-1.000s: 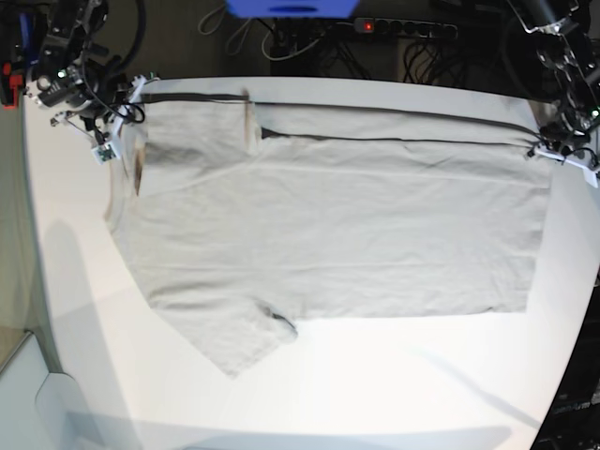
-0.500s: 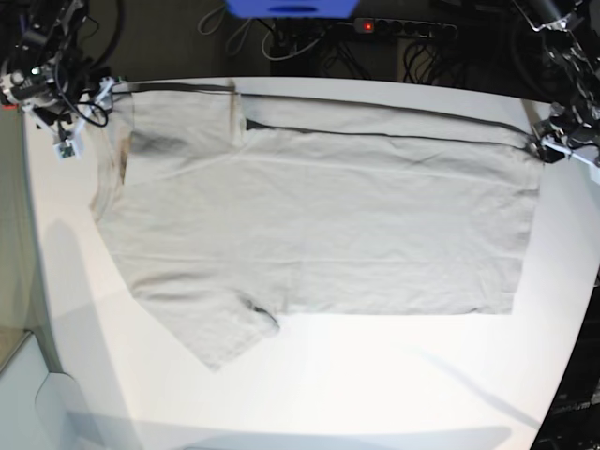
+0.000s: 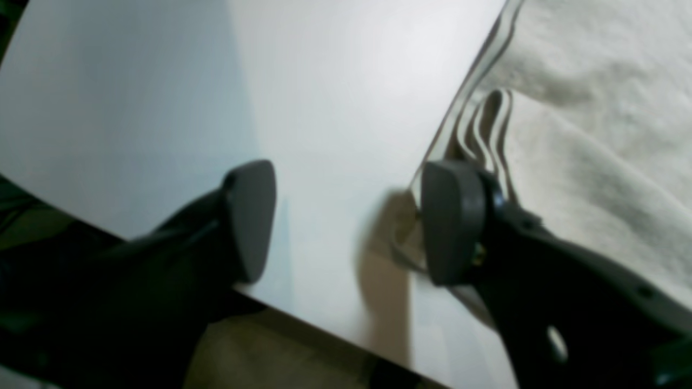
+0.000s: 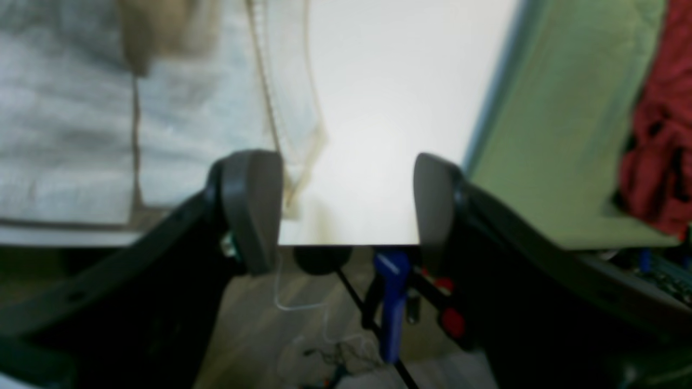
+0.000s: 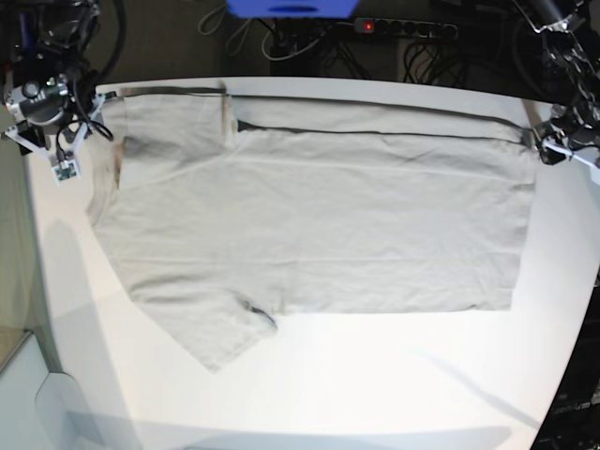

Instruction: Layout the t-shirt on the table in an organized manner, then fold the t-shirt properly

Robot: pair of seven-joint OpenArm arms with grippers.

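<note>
- Claws first: left claw [image 3: 346, 221] has its jaws spread with nothing between them, only bare surface showing through the gap; one finger sits at the shirt's hem edge. Right claw [image 4: 348, 208] is spread wide too, empty, at the far corner of the surface just beside the sleeve edge.
- Surface [image 5: 375, 375]: big white top, lots of bare room on the near side.
- T-shirt [image 5: 319, 225]: grey-beige, laid flat sideways along the far half, neck end toward the right claw, hem toward the left claw. Near sleeve [image 5: 211, 328] sticks out toward the camera side. Far edge looks doubled over in a narrow strip.
- Handling, my guess: light, limp cotton, no stiffness, so it will sag and drag, likely wrinkles if pulled from one point. Not fragile, not slippery.
- Where to grab, judged: pinch corners or seams (hem corners, shoulder and sleeve edge), both claws together, lift low and keep it taut.
</note>
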